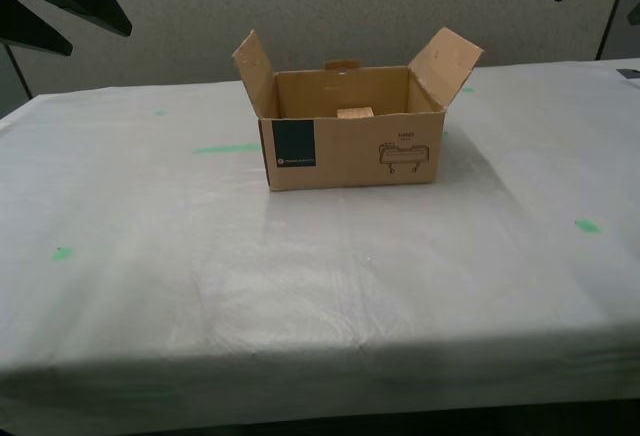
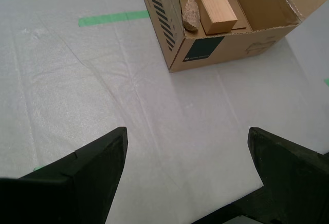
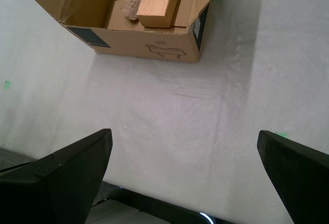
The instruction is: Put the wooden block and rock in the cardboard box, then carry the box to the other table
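Nearest the wrist cameras, my second gripper (image 2: pixel 187 147) and my first gripper (image 3: pixel 185 149) both hang with jaws spread wide and nothing between them, above bare wrinkled cloth and well apart from the load. Past them, the cardboard box (image 1: pixel 350 161) sits on the same table (image 1: pixel 320 286), in the upper middle of the exterior view, its side flaps standing open. By my reading the packing and carrying are done, so the step in hand is simply backing away cleanly: keep both sets of jaws apart and lift clear without brushing the flaps or dragging the cloth. The exterior view shows only a sliver of the wooden block (image 1: pixel 355 112) over the front wall and no rock at all; the wrist views look down inside and show the rock (image 2: pixel 191 14) lying just beside the block on the box floor.
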